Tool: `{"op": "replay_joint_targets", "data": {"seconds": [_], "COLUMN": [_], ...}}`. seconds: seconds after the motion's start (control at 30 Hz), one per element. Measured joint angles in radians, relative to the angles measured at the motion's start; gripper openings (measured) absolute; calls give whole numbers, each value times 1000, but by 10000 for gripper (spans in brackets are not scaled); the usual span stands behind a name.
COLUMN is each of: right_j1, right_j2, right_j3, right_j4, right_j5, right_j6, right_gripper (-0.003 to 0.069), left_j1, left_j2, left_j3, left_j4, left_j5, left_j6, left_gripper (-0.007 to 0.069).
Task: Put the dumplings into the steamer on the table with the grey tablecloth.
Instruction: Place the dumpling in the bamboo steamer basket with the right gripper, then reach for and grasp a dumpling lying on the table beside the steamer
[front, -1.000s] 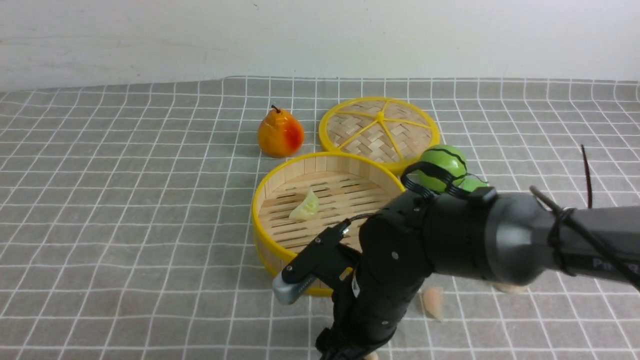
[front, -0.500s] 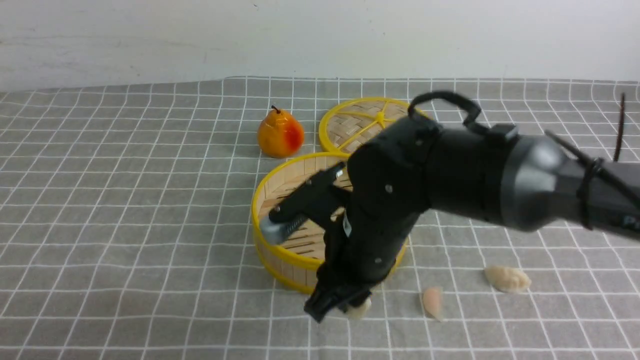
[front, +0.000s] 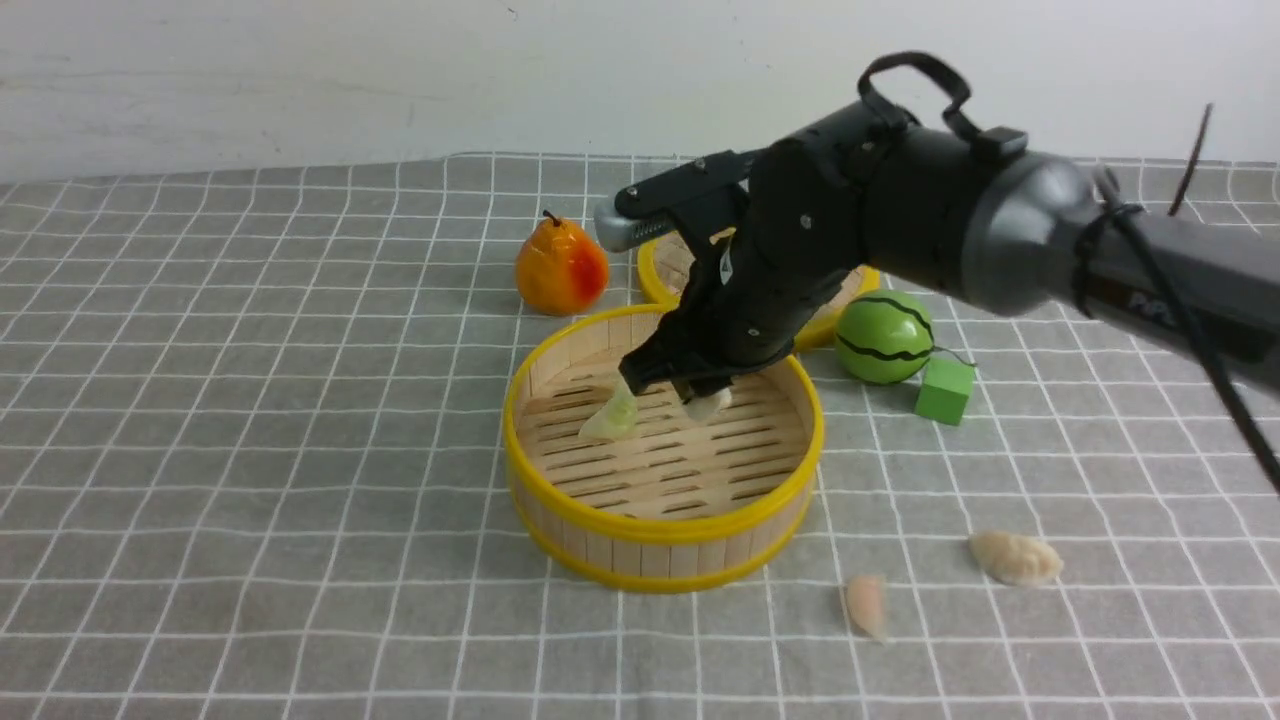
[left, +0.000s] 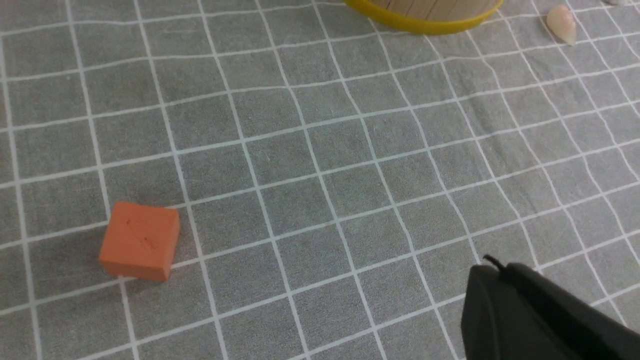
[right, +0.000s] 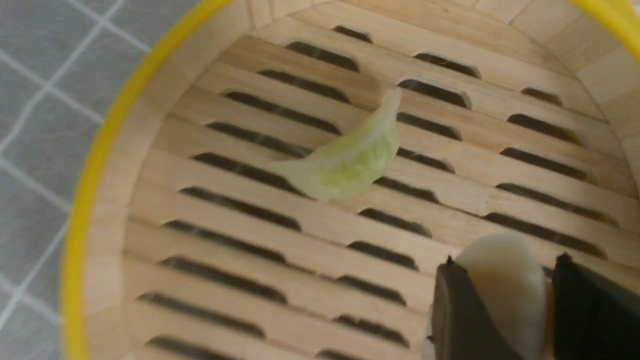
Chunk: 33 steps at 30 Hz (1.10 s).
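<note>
1. Hanging over the steamer (front: 660, 530), the right tool (front: 690, 392) had its two dark fingers partly closed on a cream-white dumpling (front: 710, 404). In the right wrist view the dumpling filled the gap between them.
2. That dumpling sat within the ring of the steamer's wall, towards the back of the slatted floor. Whether it touched the slats I could not tell.
3. Just beside it, on the robot's left, a pale green dumpling (front: 612, 415) lay on the steamer's floor, apart from the tool.
4. Two more lay outside, on the grey tablecloth (front: 250, 450) covering the surface (front: 1100, 650). A pinkish dumpling (front: 865, 603) was near the steamer's front right, and a second cream-white dumpling (front: 1013, 557) lay further right.
5. Behind the steamer the woven lid (front: 655, 270) lay flat, largely hidden by the right arm. A pear (front: 560, 268) stood to its left, and a striped green ball (front: 885, 337) and a green cube (front: 944, 390) to its right.
6. The left tool (left: 505, 300) showed only as a black shape at the edge of its own wrist view. It was closed tight over the cloth, with an orange cube (left: 140, 240) well apart from it.
</note>
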Motion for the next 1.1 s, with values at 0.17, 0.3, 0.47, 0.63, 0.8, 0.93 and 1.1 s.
{"op": "replay_joint_targets", "data": {"seconds": [0.17, 0.3, 0.47, 0.63, 0.8, 0.93, 1.1], "right_j1": [-35, -37, -37, -36, -36, -36, -36], "right_j2": [85, 104, 92, 4, -131, -221, -327], "right_j3": [-18, -18, -20, -27, -35, -31, 112], "right_j4": [-1, -1, 0, 0, 0, -1, -1], "right_j5": [-57, -72, -54, 72, 234, 385, 461], "right_j6": [32, 33, 35, 31, -61, -148, -201], "right_gripper": [230, 245, 421, 549, 571, 566, 536], "left_j1": [0, 0, 0, 0, 0, 0, 0], "left_j2": [0, 0, 0, 0, 0, 0, 0], "left_j3": [0, 0, 0, 0, 0, 0, 0], "left_j4": [0, 0, 0, 0, 0, 0, 0], "left_j5": [-4, -4, -4, -4, -5, -5, -5], "left_j6": [0, 0, 0, 0, 0, 0, 0], "left_gripper": [-13, -12, -12, -12, -9, -9, -7]}}
